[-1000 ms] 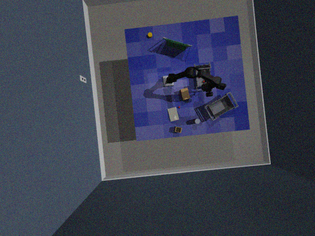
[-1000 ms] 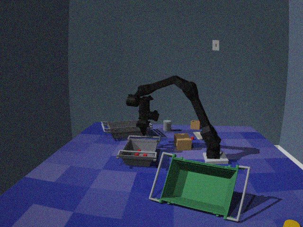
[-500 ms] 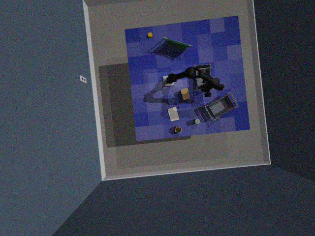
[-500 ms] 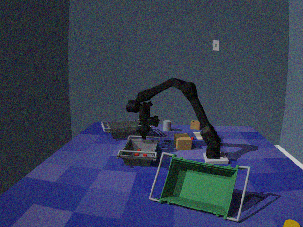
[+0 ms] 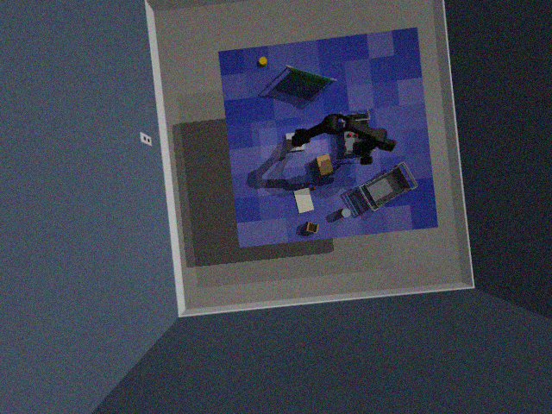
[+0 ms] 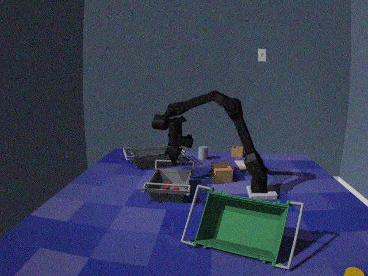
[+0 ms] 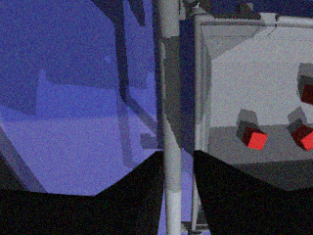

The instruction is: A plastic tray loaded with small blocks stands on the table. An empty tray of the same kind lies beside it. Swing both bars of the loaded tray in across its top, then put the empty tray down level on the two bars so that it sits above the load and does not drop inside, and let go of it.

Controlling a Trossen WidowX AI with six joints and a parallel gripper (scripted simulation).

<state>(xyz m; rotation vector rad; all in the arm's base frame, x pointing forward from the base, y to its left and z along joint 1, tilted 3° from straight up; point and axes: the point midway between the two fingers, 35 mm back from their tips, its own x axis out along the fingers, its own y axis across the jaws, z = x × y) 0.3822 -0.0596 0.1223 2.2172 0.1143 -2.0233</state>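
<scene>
The loaded grey tray stands upright with several red blocks inside. Its near bar is out over the near end. Its far bar stands outside the far end rim. My gripper is slightly open at the far bar, which shows between the fingertips in the wrist view; a gap shows on its right. A second grey tray is empty and upright, beyond the loaded one. The arm hides part of the loaded tray from above.
An empty green tray with two bars is tilted near the exterior camera. A cardboard box stands beside the loaded tray. A grey cylinder, small box and yellow cylinder stand farther off.
</scene>
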